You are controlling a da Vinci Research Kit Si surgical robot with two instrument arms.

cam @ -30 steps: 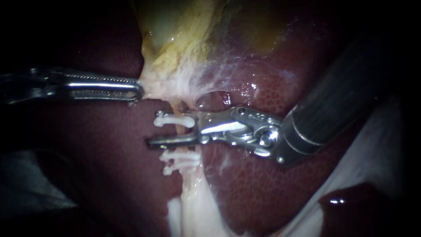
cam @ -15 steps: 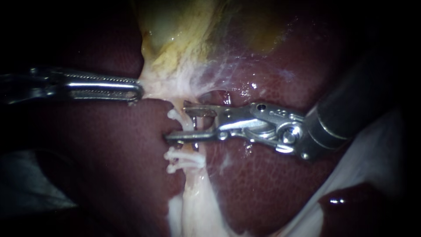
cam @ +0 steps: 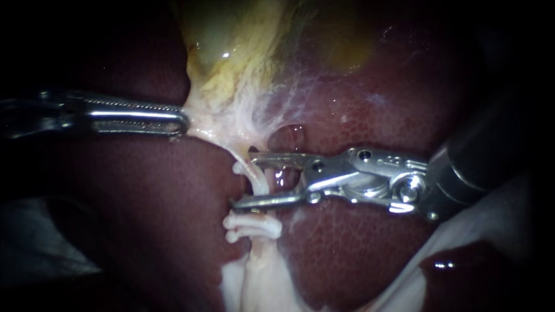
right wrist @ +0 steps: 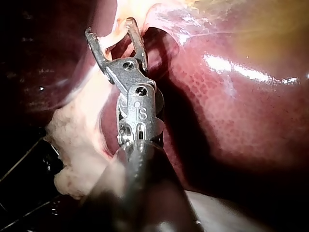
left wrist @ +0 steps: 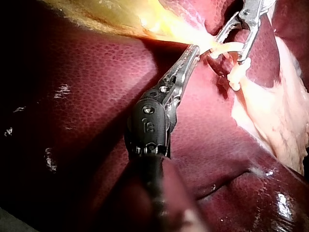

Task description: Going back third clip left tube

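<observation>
The left instrument [cam: 115, 114] comes in from the left side. Its hand [cam: 184, 121] is closed: the two jaws pinch the pale tissue [cam: 217, 118] that hangs under the yellow gallbladder [cam: 243, 46]. In the left wrist view this instrument [left wrist: 159, 111] lies over the dark red liver [left wrist: 72, 96], with its tip in the same pale tissue.

The right instrument [cam: 370, 176] comes in from the right. Its hand [cam: 245, 179] is open — one jaw is above and one is below, with a wide gap between them. The thin pale tube [cam: 258, 248] runs down through that gap. The top clip [cam: 238, 169] — small and white — sits on the tube, right between the open jaws. It is hard to see if a jaw touches it.

Just under the lower jaw, two more white clips [cam: 251, 225] sit close together on the same tube.

In the right wrist view the right instrument [right wrist: 137, 111] points at the tube, and a pale strip shows between its spread jaws. The liver [cam: 144, 202] lies on both sides of the tube.
</observation>
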